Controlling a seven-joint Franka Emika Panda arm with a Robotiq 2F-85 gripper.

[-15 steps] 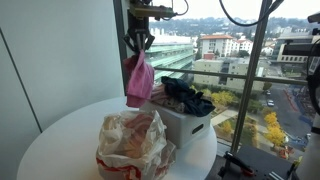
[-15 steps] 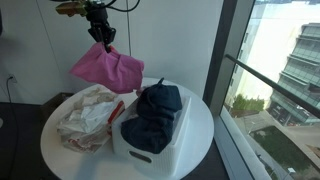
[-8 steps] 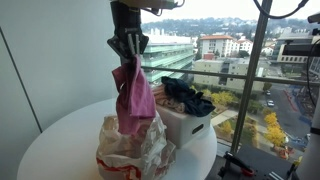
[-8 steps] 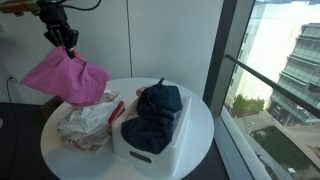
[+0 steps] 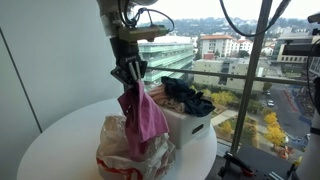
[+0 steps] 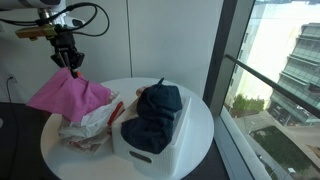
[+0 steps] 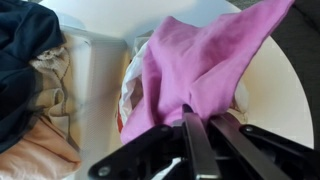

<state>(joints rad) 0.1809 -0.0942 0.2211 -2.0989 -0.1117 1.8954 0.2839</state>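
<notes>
My gripper [image 5: 127,76] [image 6: 68,63] is shut on a pink cloth [image 5: 145,117] [image 6: 68,96] and holds it hanging over a crumpled white and red plastic bag [image 5: 133,150] [image 6: 88,124] on the round white table [image 5: 60,140] [image 6: 200,125]. In the wrist view the pink cloth [image 7: 205,60] spreads out from the closed fingers [image 7: 200,118], with the bag partly hidden under it. A white bin [image 5: 185,124] [image 6: 160,150] full of dark, peach and beige clothes [image 5: 187,97] [image 6: 155,115] stands beside the bag.
A tall window with a metal frame [image 5: 262,60] [image 6: 228,50] runs close behind the table. A white wall [image 5: 50,50] stands on the other side. The table edge [image 6: 120,172] drops to the floor.
My gripper has moved with the pink cloth away from above the bin, over to the plastic bag, and has come down lower.
</notes>
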